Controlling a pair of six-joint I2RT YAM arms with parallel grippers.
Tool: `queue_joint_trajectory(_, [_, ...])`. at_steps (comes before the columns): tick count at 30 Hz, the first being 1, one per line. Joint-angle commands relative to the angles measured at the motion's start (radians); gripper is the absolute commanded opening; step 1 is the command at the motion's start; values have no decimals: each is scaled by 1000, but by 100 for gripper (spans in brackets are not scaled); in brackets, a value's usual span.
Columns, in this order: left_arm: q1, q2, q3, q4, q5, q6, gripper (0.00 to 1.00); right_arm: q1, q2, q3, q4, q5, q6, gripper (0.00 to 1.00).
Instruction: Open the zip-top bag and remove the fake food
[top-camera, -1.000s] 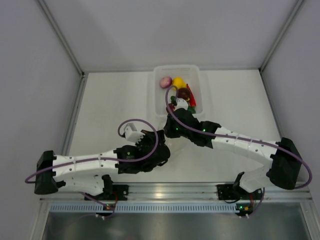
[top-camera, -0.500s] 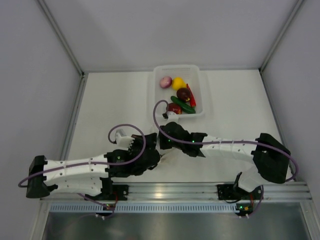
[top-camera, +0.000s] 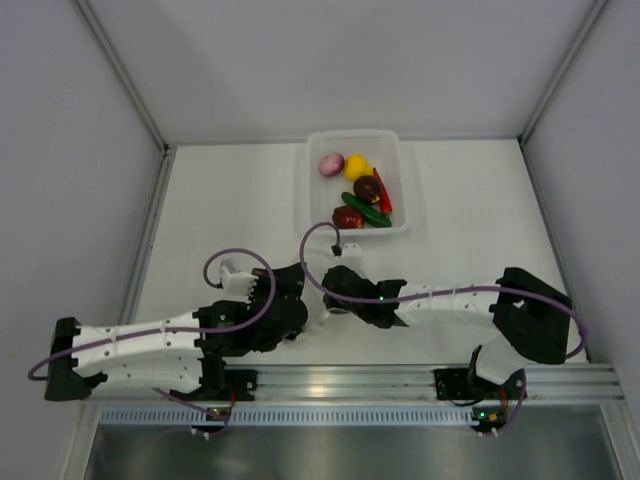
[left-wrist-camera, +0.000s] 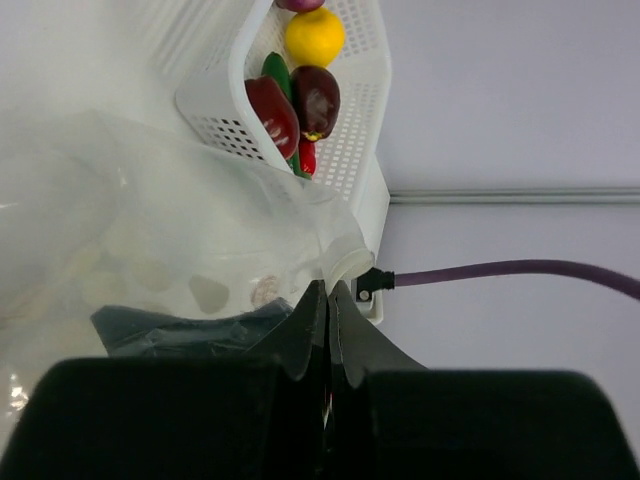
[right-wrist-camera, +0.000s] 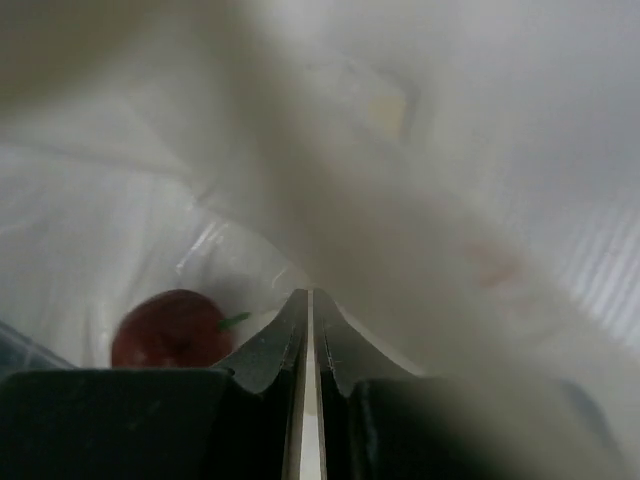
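- Left wrist view: my left gripper (left-wrist-camera: 327, 292) has its jaws pressed tight together, and an edge of the bag (left-wrist-camera: 150, 230) bunches right at the tips, so I read it as pinching the film.
- The bag's clear, crumpled film spreads left of those fingers and fills that side of the view.
- Just beyond it the white mesh basket (left-wrist-camera: 365, 95) holds the food (top-camera: 360, 190): yellow pear (left-wrist-camera: 314, 35), dark red apple (left-wrist-camera: 316, 100), a second dark red piece (left-wrist-camera: 270, 112), green cucumber (left-wrist-camera: 276, 70), red chili (left-wrist-camera: 307, 158).
- A purple cable (left-wrist-camera: 500, 268) runs off to the right.
- On the right wrist view, my right gripper (right-wrist-camera: 310, 297) is closed too, with only a thin pale sliver between the jaws; I cannot tell whether film is caught there.
- Film surrounds it, and a red fruit (right-wrist-camera: 170, 328) with a green stem shows through at lower left.
- From above, both grippers meet near the table's (top-camera: 220, 200) near edge with the bag between them, apart from the basket; a pink onion (top-camera: 331, 164) lies at the basket's far end.
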Motion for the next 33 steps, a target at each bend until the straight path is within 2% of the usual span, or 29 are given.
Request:
queue_joint_trajectory(1, [-2,-33,4,17,-54,36,0,-8,-87,-23,-134,99,-56,6])
queue_joint_trajectory(10, [-4,-13,65,15,-28,161,0,-125,-214,53,-601,386,-151,6])
queue_joint_trajectory(13, [-2,33,119,14,-14,272,0,-136,-214,124,-688,368,-206,6])
queue_joint_trajectory(15, [-1,85,176,14,3,371,0,-137,-214,148,-715,264,-253,8])
queue_joint_trajectory(16, [-1,100,191,14,9,398,0,-137,-211,152,-709,151,-294,9])
queue_joint_trajectory(19, [-1,136,187,15,32,418,0,-132,-223,126,-630,-9,-310,11])
queue_joint_trajectory(23, [-1,153,133,15,56,355,0,-108,-248,69,-532,-68,-267,14])
queue_joint_trajectory(27, [-1,151,95,15,70,321,0,-83,-262,-2,-357,-114,-198,19])
queue_joint_trajectory(28, [-2,148,84,14,72,317,0,-77,-256,-6,-338,-124,-190,26])
queue_joint_trajectory(33, [-2,145,76,14,67,327,0,-42,-207,21,-306,-155,-175,41])
